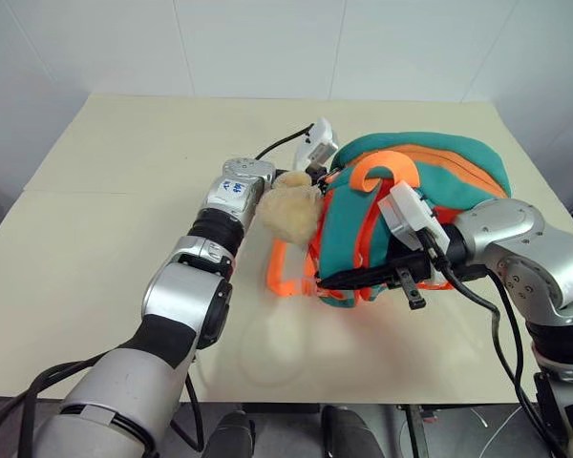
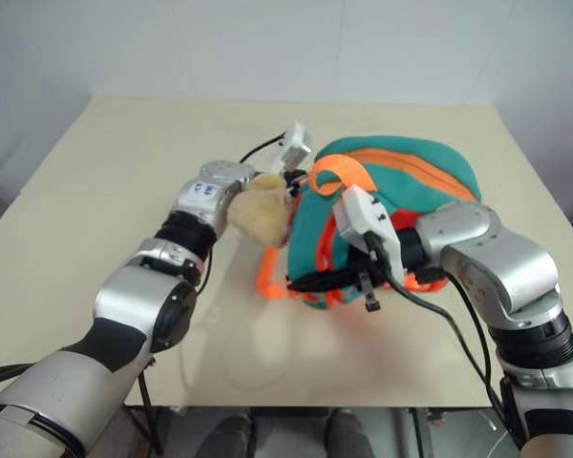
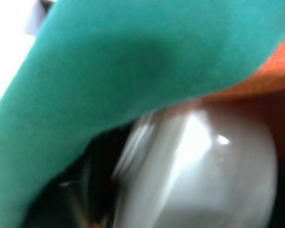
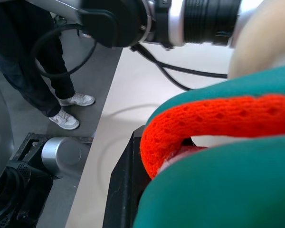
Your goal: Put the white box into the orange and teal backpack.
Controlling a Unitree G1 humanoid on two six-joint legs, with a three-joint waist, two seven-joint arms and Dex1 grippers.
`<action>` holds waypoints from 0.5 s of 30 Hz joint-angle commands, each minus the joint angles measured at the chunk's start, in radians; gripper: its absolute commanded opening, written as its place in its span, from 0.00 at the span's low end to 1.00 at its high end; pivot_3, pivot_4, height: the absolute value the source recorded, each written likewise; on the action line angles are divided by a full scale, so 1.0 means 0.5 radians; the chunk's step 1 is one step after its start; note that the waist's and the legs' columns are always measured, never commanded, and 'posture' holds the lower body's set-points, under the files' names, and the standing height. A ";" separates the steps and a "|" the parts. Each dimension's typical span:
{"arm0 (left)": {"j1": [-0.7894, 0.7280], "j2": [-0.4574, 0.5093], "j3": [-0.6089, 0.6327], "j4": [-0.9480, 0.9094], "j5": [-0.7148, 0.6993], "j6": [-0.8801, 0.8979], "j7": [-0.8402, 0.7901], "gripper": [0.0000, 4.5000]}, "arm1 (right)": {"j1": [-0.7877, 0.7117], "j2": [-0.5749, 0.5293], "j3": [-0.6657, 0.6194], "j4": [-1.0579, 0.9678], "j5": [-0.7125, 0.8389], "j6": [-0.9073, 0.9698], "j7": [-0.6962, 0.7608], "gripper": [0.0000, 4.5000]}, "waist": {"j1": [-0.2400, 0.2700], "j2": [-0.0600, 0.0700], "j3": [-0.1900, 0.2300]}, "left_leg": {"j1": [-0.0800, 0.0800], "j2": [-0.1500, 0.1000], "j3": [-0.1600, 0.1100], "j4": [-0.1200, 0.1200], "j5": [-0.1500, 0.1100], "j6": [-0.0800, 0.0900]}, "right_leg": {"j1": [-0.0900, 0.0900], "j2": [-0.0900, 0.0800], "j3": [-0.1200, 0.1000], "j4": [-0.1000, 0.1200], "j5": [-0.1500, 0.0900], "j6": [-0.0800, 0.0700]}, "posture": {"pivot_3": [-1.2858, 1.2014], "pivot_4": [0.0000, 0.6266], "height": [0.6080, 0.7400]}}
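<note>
- Right gripper [image 1: 363,278], frame centre, clamped on the backpack [image 1: 439,167] edge.
- Left gripper reaches inside behind the plush [image 1: 291,210]; fingers' state unclear.

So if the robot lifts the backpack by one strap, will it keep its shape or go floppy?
Probably floppy. The backpack is soft cloth that already sags and folds on the table, so it would likely droop. Its loose orange straps and the plush toy would probably dangle. It looks light, but what it contains is hidden.
</note>
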 commanded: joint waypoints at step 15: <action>0.265 0.372 -0.108 -1.000 -0.100 0.536 -0.090 0.99 | -0.029 0.009 0.047 0.024 -0.016 -0.085 0.049 0.12 | 0.007 0.001 0.001 | -0.003 0.002 0.002 -0.002 -0.001 -0.002 | -0.007 0.000 -0.002 -0.001 0.000 -0.001 | 0.52 0.24 1.00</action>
